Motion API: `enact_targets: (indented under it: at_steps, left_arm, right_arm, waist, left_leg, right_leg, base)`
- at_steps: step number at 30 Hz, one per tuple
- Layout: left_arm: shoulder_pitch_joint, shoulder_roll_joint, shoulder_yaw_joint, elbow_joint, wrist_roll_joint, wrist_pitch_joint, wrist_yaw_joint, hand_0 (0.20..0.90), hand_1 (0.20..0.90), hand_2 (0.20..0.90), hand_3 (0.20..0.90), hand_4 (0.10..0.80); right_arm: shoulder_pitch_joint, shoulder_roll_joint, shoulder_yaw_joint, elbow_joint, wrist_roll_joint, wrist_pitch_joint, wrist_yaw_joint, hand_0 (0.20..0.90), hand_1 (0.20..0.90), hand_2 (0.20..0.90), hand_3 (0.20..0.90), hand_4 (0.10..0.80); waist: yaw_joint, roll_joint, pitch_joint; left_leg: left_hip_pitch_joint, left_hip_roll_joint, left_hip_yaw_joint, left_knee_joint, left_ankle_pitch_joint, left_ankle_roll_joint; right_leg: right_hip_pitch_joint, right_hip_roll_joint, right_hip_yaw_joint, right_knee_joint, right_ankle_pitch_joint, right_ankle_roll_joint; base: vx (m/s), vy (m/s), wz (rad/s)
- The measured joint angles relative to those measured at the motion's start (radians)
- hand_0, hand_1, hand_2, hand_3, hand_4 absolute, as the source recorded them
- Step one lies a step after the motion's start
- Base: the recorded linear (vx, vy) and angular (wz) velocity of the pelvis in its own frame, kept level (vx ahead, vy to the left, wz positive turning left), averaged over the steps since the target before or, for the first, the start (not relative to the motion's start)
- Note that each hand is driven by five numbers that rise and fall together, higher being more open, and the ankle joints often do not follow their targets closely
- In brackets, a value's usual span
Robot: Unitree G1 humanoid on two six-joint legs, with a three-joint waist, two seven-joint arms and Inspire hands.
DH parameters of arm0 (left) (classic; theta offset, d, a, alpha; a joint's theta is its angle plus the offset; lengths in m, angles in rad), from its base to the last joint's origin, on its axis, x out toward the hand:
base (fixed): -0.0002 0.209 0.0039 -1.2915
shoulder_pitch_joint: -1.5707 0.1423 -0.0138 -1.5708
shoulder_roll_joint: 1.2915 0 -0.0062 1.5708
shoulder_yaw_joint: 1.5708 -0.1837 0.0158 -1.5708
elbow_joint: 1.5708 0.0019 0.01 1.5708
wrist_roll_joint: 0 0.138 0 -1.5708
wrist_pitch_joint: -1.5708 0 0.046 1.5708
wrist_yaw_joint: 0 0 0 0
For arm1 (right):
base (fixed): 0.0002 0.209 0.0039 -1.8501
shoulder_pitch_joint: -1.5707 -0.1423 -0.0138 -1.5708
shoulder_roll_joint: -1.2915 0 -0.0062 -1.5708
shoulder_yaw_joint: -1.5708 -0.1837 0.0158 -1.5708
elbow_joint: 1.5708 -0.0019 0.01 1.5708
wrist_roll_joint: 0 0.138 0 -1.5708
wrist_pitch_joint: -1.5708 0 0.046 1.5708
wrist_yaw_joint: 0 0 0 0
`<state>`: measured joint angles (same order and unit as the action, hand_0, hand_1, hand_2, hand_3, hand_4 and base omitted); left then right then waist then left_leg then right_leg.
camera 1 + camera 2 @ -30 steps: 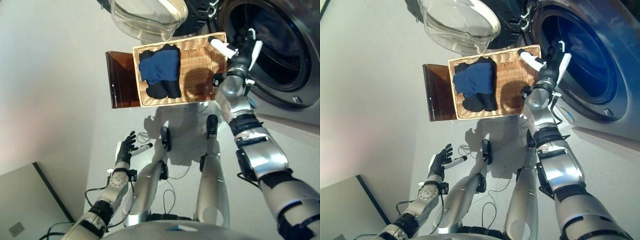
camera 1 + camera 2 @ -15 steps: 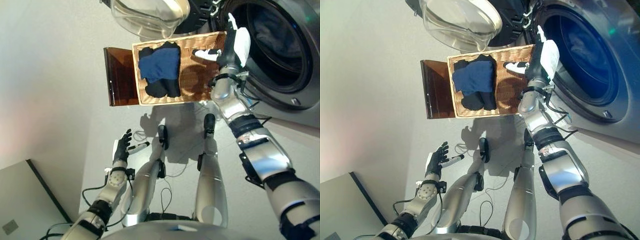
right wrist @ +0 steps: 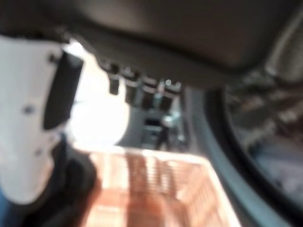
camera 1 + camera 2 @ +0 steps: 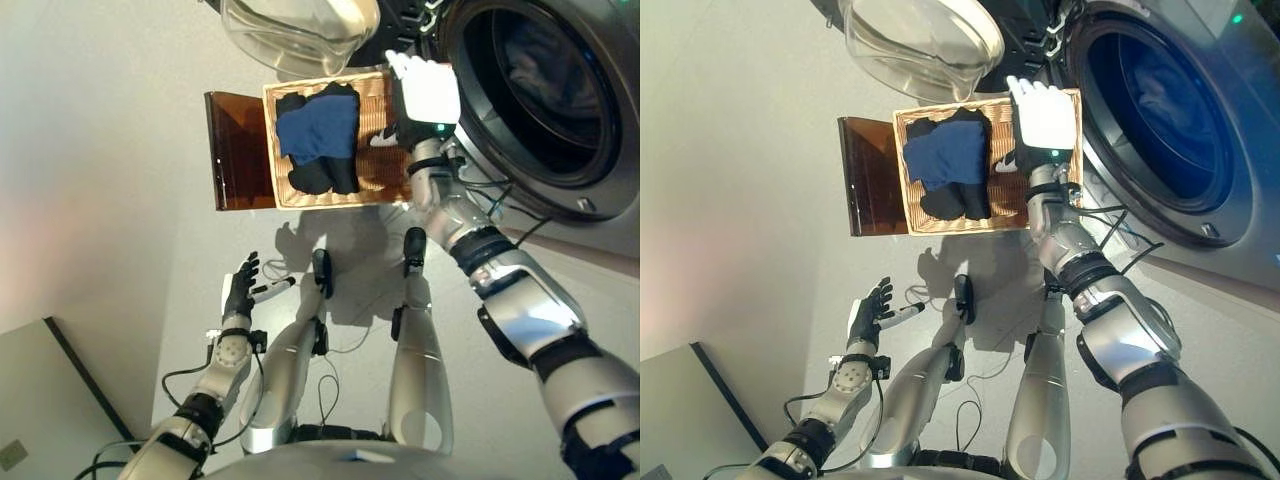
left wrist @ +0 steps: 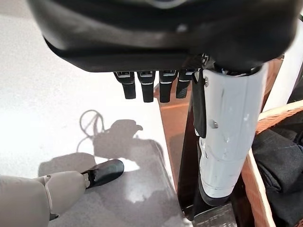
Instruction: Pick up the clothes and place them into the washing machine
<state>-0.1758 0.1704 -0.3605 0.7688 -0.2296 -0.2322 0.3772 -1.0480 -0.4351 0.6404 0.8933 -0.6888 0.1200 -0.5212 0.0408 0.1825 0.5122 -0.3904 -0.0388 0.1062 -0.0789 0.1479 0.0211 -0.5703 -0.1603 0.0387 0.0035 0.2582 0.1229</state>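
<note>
Overhead, left eye view: we see a wicker basket (image 4: 375, 180) on the floor beside the washing machine (image 4: 560, 110), whose door (image 4: 295, 35) stands swung open above the basket.
Clothes: a blue garment (image 4: 322, 128) lies on dark clothes (image 4: 328, 176) in the basket's half away from the machine.
Right hand (image 4: 428, 92): it hangs over the basket's bare half, fingers straight and empty, touching no cloth that we can make out.
Brown panel (image 4: 238, 150): it sits against the basket's outer side.
Right eye view: our left hand (image 4: 866, 318) hovers low over the floor, well apart from the basket, fingers spread and empty.
Left wrist view: we see straight fingers (image 5: 144, 85), the white-covered thumb (image 5: 227, 132), and the basket's rim (image 5: 258, 189) with dark cloth inside.
Right wrist view: we make out relaxed fingers above wicker; nothing sits in the hand.
</note>
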Motion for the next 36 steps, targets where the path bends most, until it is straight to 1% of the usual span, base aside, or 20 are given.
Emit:
enact_targets:
  at_steps: [3,4,8,14,20,27,29,32,36]
  left_arm:
    - [-0.007,0.000,0.003,0.024,0.000,0.000,0.002,0.900,0.900,0.900,0.900,0.800]
    - [-0.008,0.000,0.003,0.028,0.000,-0.001,0.001,0.900,0.900,0.900,0.900,0.800]
    - [-0.010,-0.003,0.003,0.037,0.001,-0.001,0.001,0.900,0.900,0.900,0.900,0.800]
    - [-0.016,-0.003,0.003,0.067,0.004,0.002,0.003,0.900,0.900,0.900,0.900,0.800]
    - [-0.019,-0.003,0.002,0.071,0.004,0.002,0.017,0.900,0.900,0.900,0.900,0.800]
    - [-0.024,-0.003,0.002,0.083,0.004,0.003,0.019,0.900,0.900,0.900,0.900,0.800]
    - [-0.024,-0.002,0.002,0.081,0.003,0.003,0.020,0.900,0.900,0.900,0.900,0.800]
    - [-0.021,-0.001,0.001,0.074,0.001,0.003,0.020,0.900,0.900,0.900,0.900,0.800]
    - [-0.002,0.008,0.000,0.003,-0.005,-0.008,0.018,0.900,0.900,0.900,0.900,0.800]
  right_arm:
    - [-0.018,0.032,0.028,0.029,-0.062,0.014,0.006,0.900,0.900,0.900,0.900,0.800]
    - [-0.022,0.042,0.036,0.029,-0.081,0.014,0.016,0.900,0.900,0.900,0.900,0.800]
    - [-0.025,0.064,0.077,0.036,-0.117,0.017,0.032,0.900,0.900,0.900,0.900,0.800]
    - [-0.028,0.111,0.145,0.037,-0.161,0.030,0.069,0.900,0.900,0.900,0.900,0.800]
    - [-0.049,0.170,0.150,0.077,-0.169,0.031,0.088,0.900,0.900,0.900,0.900,0.800]
    - [-0.055,0.177,0.154,0.126,-0.168,0.032,0.089,0.900,0.900,0.900,0.900,0.800]
    - [-0.061,0.180,0.154,0.148,-0.168,0.032,0.090,0.900,0.900,0.900,0.900,0.800]
    - [-0.074,0.181,0.154,0.168,-0.168,0.032,0.092,0.900,0.900,0.900,0.900,0.800]
    - [-0.126,0.178,0.153,0.226,-0.167,0.032,0.103,0.900,0.900,0.900,0.900,0.800]
  waist:
    - [0.001,-0.012,-0.003]
    - [0.000,-0.016,-0.003]
    - [0.001,-0.018,-0.002]
    - [0.004,-0.032,-0.005]
    - [0.007,-0.036,-0.004]
    - [0.027,-0.039,-0.004]
    - [0.031,-0.039,-0.004]
    - [0.036,-0.039,-0.004]
    - [0.050,-0.040,-0.004]
  left_leg:
    - [0.003,0.007,-0.002,0.000,0.002,-0.006]
    - [0.003,0.008,-0.003,0.000,0.002,-0.009]
    - [0.003,0.009,-0.005,0.000,0.003,-0.011]
    - [0.002,0.011,-0.008,0.000,0.003,-0.011]
    - [0.000,0.013,-0.024,0.000,0.006,-0.014]
    - [-0.001,0.016,-0.038,0.007,0.009,-0.019]
    - [-0.003,0.017,-0.052,0.007,0.013,-0.024]
    - [-0.009,0.019,-0.057,0.008,0.015,-0.026]
    - [-0.046,0.024,-0.073,0.007,0.022,-0.032]
  right_leg:
    - [0.004,0.006,-0.006,0.000,0.000,0.000]
    - [0.004,0.007,-0.008,0.000,-0.005,-0.006]
    - [0.005,0.007,-0.010,0.001,-0.007,-0.004]
    - [0.006,0.008,-0.014,0.001,-0.005,-0.007]
    - [0.007,0.008,-0.027,0.010,-0.005,-0.007]
    - [0.018,0.008,-0.043,0.011,-0.006,-0.008]
    - [0.022,0.007,-0.055,0.011,-0.014,-0.018]
    - [0.020,0.008,-0.064,0.010,-0.018,-0.015]
    - [-0.010,0.009,-0.080,0.011,-0.019,-0.018]
  base:
    - [-0.010,-0.011,0.04]
    - [0.000,0.000,0.00]
    - [-0.002,-0.004,0.01]
    - [-0.010,-0.007,0.04]
    - [-0.015,-0.002,0.08]
    - [-0.008,0.008,0.07]
    - [-0.010,0.007,0.07]
    - [-0.017,0.001,0.11]
    - [-0.021,-0.004,0.16]
